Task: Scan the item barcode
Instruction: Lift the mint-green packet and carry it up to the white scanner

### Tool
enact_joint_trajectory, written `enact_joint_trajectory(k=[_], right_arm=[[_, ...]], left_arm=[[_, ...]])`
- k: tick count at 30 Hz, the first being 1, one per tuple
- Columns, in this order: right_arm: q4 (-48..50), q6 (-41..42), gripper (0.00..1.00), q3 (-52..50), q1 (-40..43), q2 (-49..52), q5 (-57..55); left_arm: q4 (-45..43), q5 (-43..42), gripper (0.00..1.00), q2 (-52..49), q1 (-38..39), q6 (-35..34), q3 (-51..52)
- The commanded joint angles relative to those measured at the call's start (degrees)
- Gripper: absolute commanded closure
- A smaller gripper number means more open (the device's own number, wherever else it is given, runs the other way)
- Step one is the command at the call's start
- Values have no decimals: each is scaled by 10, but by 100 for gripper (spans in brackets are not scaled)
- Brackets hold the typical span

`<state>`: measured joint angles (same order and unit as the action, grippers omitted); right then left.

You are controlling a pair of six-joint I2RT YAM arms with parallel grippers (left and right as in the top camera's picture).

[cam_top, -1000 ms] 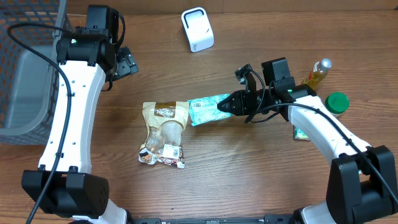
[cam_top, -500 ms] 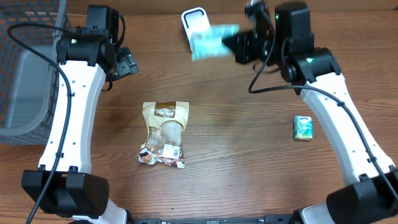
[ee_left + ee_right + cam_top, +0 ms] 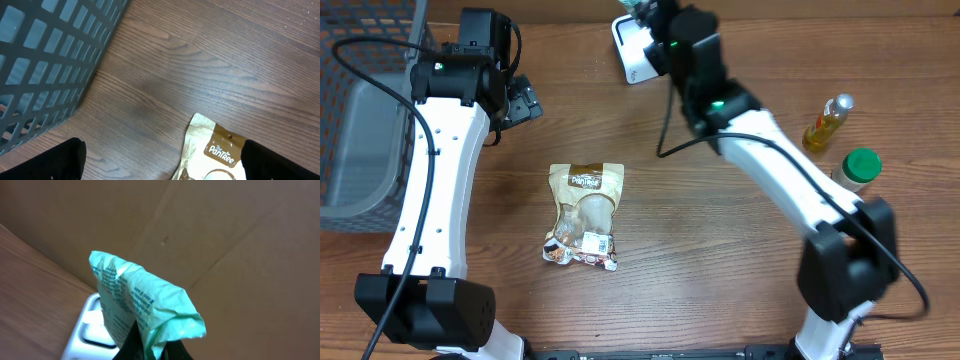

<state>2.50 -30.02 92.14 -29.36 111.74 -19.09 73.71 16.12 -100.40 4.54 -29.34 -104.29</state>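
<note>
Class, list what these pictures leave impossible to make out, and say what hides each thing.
Green packet: right wrist view, print too blurred to find a barcode; overhead, almost wholly hidden by the right arm and top edge.
Scanner: overhead, top covered by the arm; right wrist view, mostly behind the packet.
Snack bag: left wrist view, cut off by the bottom edge.

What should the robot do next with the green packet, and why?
Probably lower the green packet a bit toward the white scanner, printed side facing it. The right pincer is shut on the packet, holding it over the scanner, and I cannot see a barcode facing it.
</note>
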Motion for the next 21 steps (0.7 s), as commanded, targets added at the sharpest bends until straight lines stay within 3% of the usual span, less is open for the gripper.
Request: enact_joint_trajectory(k=[1, 5, 11, 21], right_arm=[[70, -171, 96, 5, -18, 46, -98], [204, -271, 96, 5, -28, 118, -137], [299, -362, 96, 5, -28, 178, -148], [339, -363, 96, 5, -25, 230, -117]], left_arm=[[-1, 8, 0, 8, 7, 11, -11], [-1, 8, 0, 8, 7, 11, -11], [-1, 8, 0, 8, 7, 11, -11], [-1, 8, 1, 8, 7, 11, -11]])
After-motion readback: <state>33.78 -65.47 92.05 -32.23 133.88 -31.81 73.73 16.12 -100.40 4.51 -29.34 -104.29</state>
